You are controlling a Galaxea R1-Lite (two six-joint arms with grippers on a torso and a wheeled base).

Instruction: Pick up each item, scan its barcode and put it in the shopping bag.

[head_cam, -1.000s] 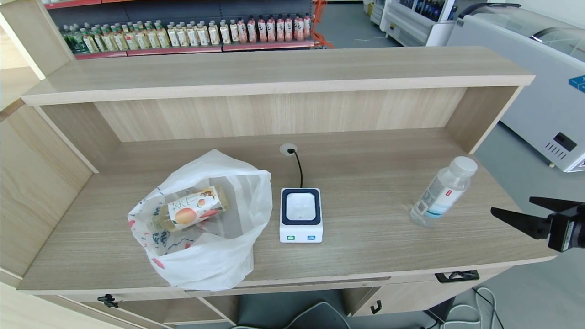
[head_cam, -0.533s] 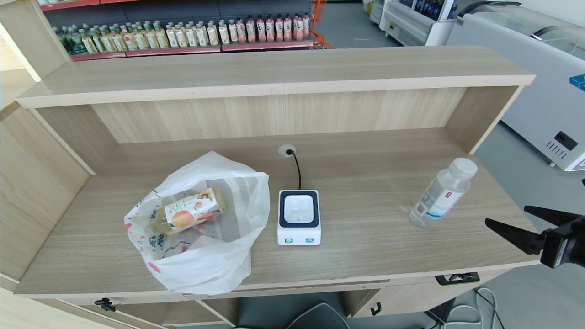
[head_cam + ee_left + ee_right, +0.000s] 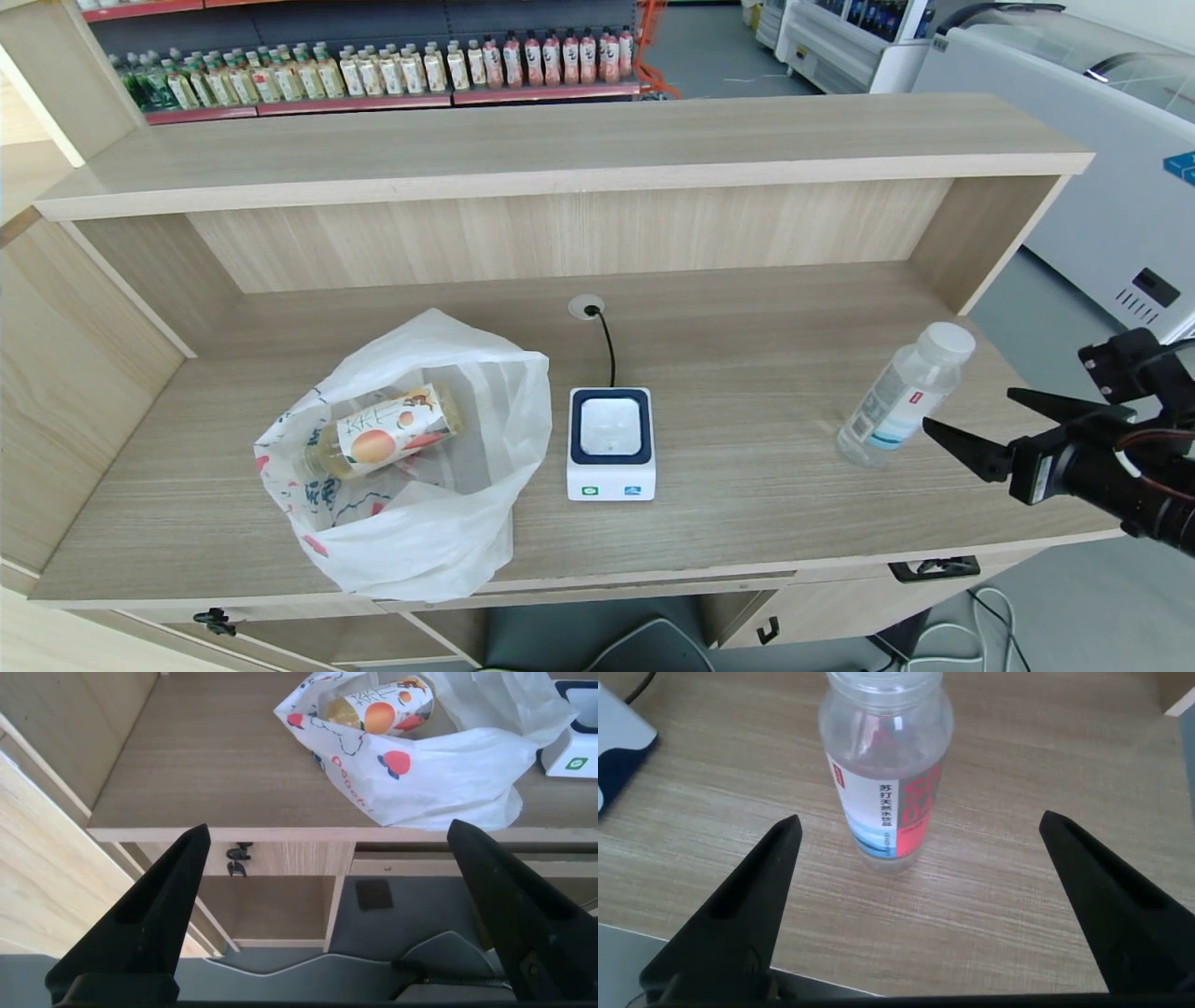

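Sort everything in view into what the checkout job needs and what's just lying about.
Job:
water bottle, barcode scanner, shopping bag, peach drink bottle already in the bag, right gripper.

Lying about:
drinks shelf, chest freezer, cable grommet.

A small grocery shop, seen from behind its checkout.
A shelf [image 3: 541,93] of bottled drinks [image 3: 373,73] and chest freezers [image 3: 1074,187] stand in the room beyond, while the wooden tabletop [image 3: 747,420] carries a barcode scanner [image 3: 611,443] and a plastic shopping bag [image 3: 439,532].
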